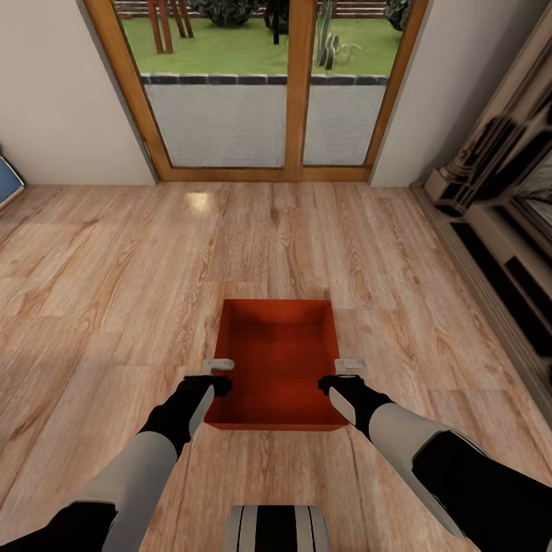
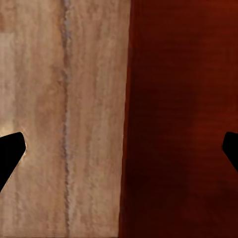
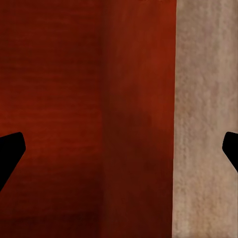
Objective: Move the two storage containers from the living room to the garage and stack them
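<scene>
Head cam sits high, pitched forward and down over both arms, facing the glass door [image 1: 261,84] across the plank floor [image 1: 115,307]. Left wrist cam looks straight down, very close, straddling the bin's [image 1: 277,360] left wall. Right wrist cam mirrors it on the right wall. All three views share the bin and the floor beside it.

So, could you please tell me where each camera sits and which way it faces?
Head view: on the robot's head, looking forward and down at the orange-red rectangular plastic bin, both forearms showing.
Left wrist view: near the left gripper, straddling the bin's wall.
Right wrist view: near the right gripper, likewise.
All share the bin and the light wood plank floor.
</scene>
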Robot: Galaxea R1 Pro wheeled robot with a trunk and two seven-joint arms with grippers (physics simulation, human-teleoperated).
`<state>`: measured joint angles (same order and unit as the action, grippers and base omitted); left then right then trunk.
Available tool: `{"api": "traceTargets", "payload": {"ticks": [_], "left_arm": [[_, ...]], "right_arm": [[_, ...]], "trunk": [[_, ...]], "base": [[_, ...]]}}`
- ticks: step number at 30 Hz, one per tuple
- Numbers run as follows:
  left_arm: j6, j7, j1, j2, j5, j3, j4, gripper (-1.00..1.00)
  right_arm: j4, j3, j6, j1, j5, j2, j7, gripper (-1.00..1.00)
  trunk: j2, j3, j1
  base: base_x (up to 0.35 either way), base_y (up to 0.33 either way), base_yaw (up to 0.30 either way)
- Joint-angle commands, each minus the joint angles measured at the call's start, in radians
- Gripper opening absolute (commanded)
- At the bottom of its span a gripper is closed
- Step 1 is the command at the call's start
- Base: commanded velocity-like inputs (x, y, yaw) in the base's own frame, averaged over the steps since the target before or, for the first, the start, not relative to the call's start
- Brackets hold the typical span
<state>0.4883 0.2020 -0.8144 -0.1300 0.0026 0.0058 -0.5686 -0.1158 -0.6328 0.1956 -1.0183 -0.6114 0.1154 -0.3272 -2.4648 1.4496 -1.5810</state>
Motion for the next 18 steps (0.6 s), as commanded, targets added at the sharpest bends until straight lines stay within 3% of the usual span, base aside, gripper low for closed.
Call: {"api": "traceTargets", "payload": {"ticks": [1,6,18], "left_arm": [[0.005,0.010,0.000,0.000,0.001,0.000,-0.001,1.00],[0.002,0.045,0.000,0.000,0.001,0.000,0.002,1.00],[0.001,0.044,0.000,0.001,0.006,0.002,0.004,1.00]], "right_arm": [[-0.002,-0.008,0.007,0.000,-0.005,-0.001,-0.006,1.00],[-0.002,-0.010,0.007,0.000,-0.005,-0.002,-0.006,1.00],[-0.002,-0.010,0.007,0.000,-0.004,-0.002,-0.006,1.00]], "trunk": [[0.000,0.001,0.000],[0.000,0.001,0.000],[0.000,0.001,0.000]], "base": [[0.000,0.000,0.000],[0.000,0.000,0.000],[0.000,0.000,0.000]]}}
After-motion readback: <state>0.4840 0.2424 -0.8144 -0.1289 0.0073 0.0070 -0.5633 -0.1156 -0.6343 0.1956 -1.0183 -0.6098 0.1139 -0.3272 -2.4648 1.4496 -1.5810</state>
